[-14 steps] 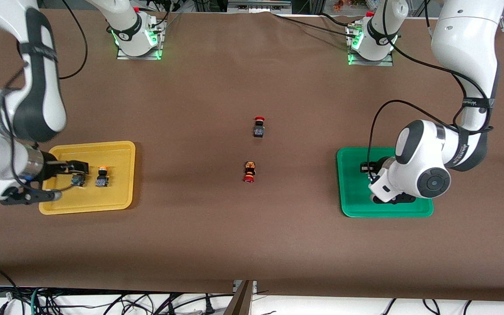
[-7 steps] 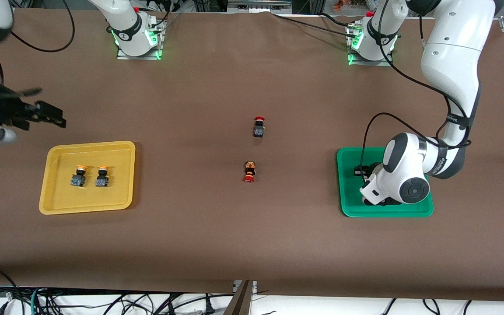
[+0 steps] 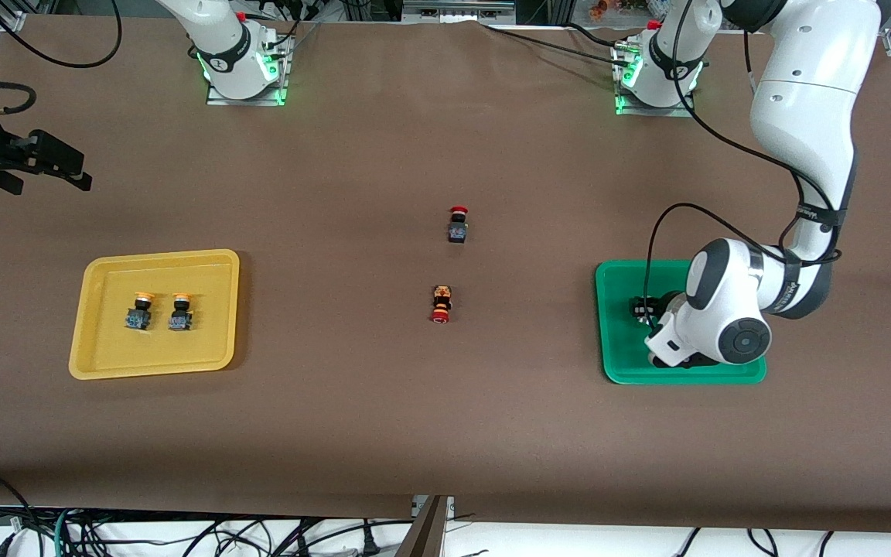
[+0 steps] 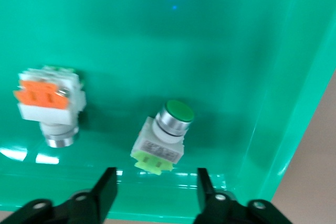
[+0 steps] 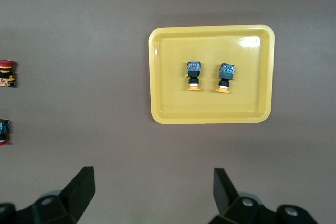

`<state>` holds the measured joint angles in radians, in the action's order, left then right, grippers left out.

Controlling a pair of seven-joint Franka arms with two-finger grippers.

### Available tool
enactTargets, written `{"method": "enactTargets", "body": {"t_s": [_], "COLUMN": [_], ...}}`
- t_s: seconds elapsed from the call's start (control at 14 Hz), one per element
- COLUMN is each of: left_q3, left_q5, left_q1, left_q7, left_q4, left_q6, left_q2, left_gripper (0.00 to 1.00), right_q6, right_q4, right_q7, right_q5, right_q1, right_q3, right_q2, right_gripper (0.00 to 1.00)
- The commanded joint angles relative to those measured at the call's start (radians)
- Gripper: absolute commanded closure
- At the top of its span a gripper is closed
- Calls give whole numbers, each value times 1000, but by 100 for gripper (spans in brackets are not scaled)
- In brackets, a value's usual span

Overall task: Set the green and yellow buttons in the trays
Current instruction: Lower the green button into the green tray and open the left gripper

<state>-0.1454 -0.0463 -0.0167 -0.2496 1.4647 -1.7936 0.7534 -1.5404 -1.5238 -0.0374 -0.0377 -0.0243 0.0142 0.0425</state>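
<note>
Against the frame one second back: the right gripper point(image 3: 66, 166) has left the yellow tray point(image 3: 105, 363) and now hangs high over bare table toward the right arm's end, jaws spread wide with nothing between them. The left gripper point(image 4: 152, 192) stays low over the green tray point(image 3: 616, 371); its jaws have parted and flank nothing, the green-capped button point(image 4: 163, 140) lying loose just ahead of the fingertips.

Yellow tray: two yellow-capped buttons point(image 3: 139, 309) point(image 3: 180, 311) lie side by side, apart, long axes parallel, caps pointing away from the front camera toward the robots' bases.

Green tray: green-capped button lies tilted, its cap pointing away from the left gripper's fingers. Beside it, apart, the orange-faced button point(image 4: 50, 103) lies with its metal collar toward the fingers.

Red-capped buttons point(image 3: 457, 224) point(image 3: 440, 303) remain mid-table.
</note>
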Motion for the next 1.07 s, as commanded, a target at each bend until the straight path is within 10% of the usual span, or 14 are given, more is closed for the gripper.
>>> {"method": "enactTargets", "body": {"t_s": [0.0, 1.0], "left_q3": [-6, -5], "left_q5": [-18, 59], "left_q1": [9, 55], "left_q7": [19, 171], "left_q4": [-12, -18], "left_q6": [14, 238], "left_q2": [-40, -568], "left_gripper": [0, 0], "right_q6": [20, 14], "right_q4": [22, 25], "right_q7": [8, 10], "right_q5": [18, 39], "right_q1": [15, 12], "right_q3": [-16, -19], "right_q2": [14, 22], "right_gripper": [0, 0]}}
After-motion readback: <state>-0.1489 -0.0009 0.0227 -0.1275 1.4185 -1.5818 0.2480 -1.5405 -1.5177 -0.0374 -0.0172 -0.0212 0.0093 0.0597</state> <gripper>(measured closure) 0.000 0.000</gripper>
